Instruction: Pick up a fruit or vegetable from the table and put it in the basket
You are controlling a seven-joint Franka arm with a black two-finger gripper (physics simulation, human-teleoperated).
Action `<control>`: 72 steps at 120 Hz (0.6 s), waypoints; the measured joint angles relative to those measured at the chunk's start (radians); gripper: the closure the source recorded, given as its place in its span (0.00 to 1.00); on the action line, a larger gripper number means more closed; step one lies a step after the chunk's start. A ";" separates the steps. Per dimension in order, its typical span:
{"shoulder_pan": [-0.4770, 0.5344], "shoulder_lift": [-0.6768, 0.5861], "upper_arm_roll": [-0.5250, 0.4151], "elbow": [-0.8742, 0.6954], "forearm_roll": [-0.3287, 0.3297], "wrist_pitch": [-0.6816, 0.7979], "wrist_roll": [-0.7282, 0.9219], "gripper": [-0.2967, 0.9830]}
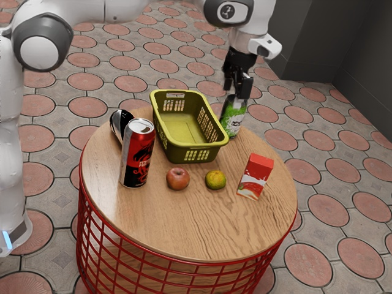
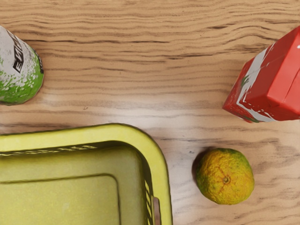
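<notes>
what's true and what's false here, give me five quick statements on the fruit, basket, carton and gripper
1. The basket is empty. True.
2. The gripper is holding the apple. False: the apple rests on the table, away from the gripper.
3. The apple lies between the red-and-black can and the citrus fruit. True.
4. The citrus fruit is in the basket. False: it lies on the table, outside the basket.
5. The carton is red and white. True.

The round desk [image 1: 202, 229] has a grained wooden top, softly lit, over a red wire-grid base. Reddish round tiles set in grey paving cover the floor [image 1: 309, 266]. Far off, at the exterior view's right, dark walls [image 1: 312, 37] meet in a corner.
</notes>
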 joint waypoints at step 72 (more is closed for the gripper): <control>0.028 0.034 -0.027 0.052 0.010 -0.003 0.126 0.23</control>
